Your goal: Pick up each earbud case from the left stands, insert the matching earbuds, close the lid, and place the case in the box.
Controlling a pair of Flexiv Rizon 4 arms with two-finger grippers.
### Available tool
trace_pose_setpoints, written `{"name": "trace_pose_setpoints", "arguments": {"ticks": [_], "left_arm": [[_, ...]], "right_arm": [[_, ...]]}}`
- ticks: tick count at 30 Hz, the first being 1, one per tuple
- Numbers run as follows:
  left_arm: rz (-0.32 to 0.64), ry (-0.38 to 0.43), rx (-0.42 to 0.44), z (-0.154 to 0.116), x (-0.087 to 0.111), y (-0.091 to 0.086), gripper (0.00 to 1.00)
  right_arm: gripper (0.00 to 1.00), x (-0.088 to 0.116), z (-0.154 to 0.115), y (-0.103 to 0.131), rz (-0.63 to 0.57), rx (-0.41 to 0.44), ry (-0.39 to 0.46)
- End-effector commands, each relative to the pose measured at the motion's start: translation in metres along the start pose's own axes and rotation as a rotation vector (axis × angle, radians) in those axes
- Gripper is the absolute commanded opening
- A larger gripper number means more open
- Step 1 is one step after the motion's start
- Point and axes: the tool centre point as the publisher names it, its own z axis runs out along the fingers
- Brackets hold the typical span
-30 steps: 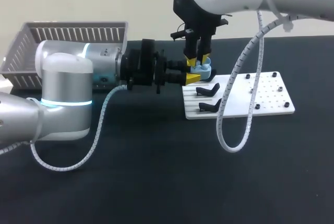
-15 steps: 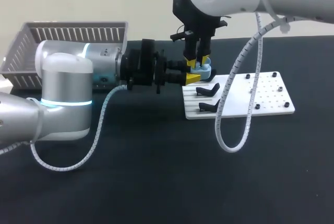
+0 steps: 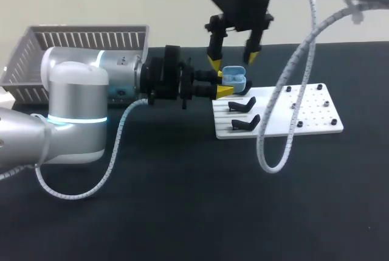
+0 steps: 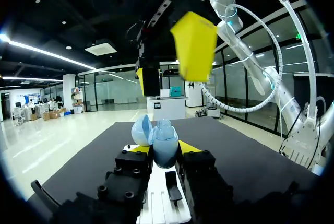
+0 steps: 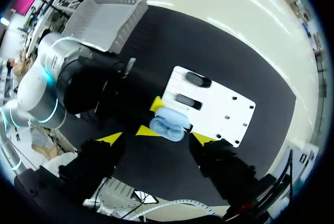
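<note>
Left claw (image 3: 220, 83): clamped on the earbud case (image 3: 235, 78) from two sides, at the far left corner of the white board (image 3: 304, 118).
Earbud case: light blue, held just over that corner of the board. In the left wrist view it sits upright between the yellow tips (image 4: 164, 145), and its lid (image 4: 142, 130) is swung open to one side.
Right claw (image 3: 232, 60): fingers spread wide and holding nothing. It hangs straight above the case and the board's far left corner, clear of both. In its own view, the case (image 5: 168, 122) lies ahead between its two tips.
Black stands (image 3: 242, 104): two in a row on the board's left strip, just nearer than the case.
White board: flat on the black table (image 3: 182, 212).
Right arm's cable (image 3: 275, 112): loops down across the board's middle.
Left arm (image 3: 79, 109): stretches in from well to the left of the board.
Grey basket (image 3: 79, 45): slatted, well to the left of the board, behind the left arm.
</note>
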Motion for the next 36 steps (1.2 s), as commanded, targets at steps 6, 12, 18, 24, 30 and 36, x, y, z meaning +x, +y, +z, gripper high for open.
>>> {"name": "trace_pose_setpoints", "arguments": {"ticks": [6, 12, 18, 24, 30, 36], "left_arm": [[0.003, -0.002, -0.007, 0.0, 0.0, -0.002, 0.0], [0.003, -0.002, -0.007, 0.0, 0.0, -0.002, 0.0], [0.003, -0.002, -0.007, 0.0, 0.0, -0.002, 0.0], [0.003, -0.002, -0.007, 0.0, 0.0, -0.002, 0.0], [0.003, -0.002, -0.007, 0.0, 0.0, -0.002, 0.0], [0.003, -0.002, -0.007, 0.0, 0.0, -0.002, 0.0]], "right_arm": [[1.0, -0.011, -0.004, -0.031, 0.159, -0.037, -0.147], [1.0, -0.024, 0.004, -0.044, 0.204, -0.03, -0.146], [1.0, -0.032, 0.011, -0.056, 0.243, -0.021, -0.144], [1.0, -0.038, 0.017, -0.062, 0.259, -0.02, -0.134], [1.0, -0.041, 0.022, -0.063, 0.26, -0.015, -0.121], [1.0, -0.042, 0.029, -0.065, 0.262, -0.004, -0.103]]}}
